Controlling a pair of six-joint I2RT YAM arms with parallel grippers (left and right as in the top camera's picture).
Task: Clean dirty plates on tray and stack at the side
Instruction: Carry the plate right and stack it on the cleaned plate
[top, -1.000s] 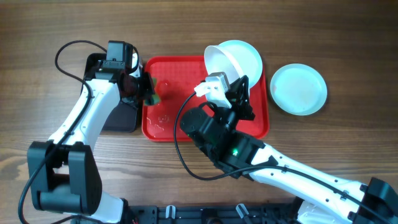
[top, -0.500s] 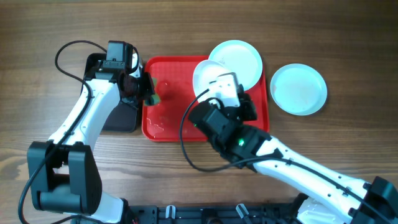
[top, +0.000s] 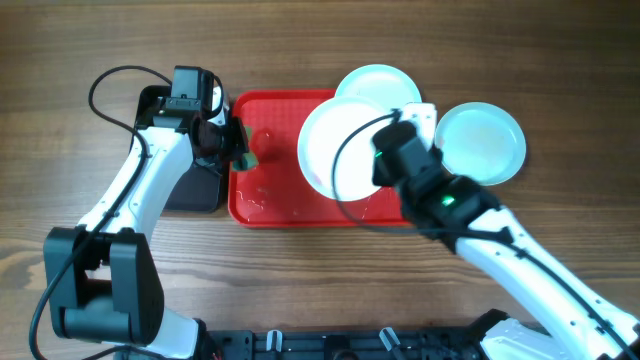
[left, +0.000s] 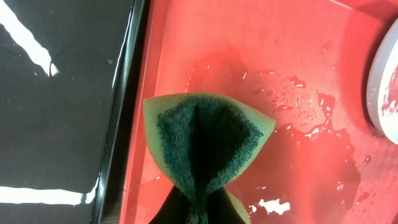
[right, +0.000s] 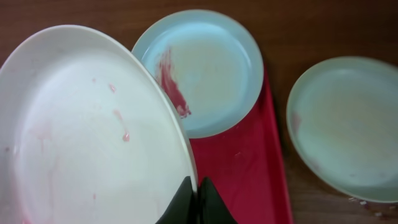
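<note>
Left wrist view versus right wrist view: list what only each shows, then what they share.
Only left wrist: a green sponge pinched in the jaws, the black tray, pooled water. Only right wrist: the white plate gripped by its rim, a red-streaked mint plate, a second mint plate on the wooden table. Both: the red tray; a plate edge in the left view may be the white one.

Overhead looked straight down on the table (top: 300, 40), whole scene in frame. Left wrist sat close above the tray (left: 249, 37); right wrist looked down from higher. All three shared the tray.
</note>
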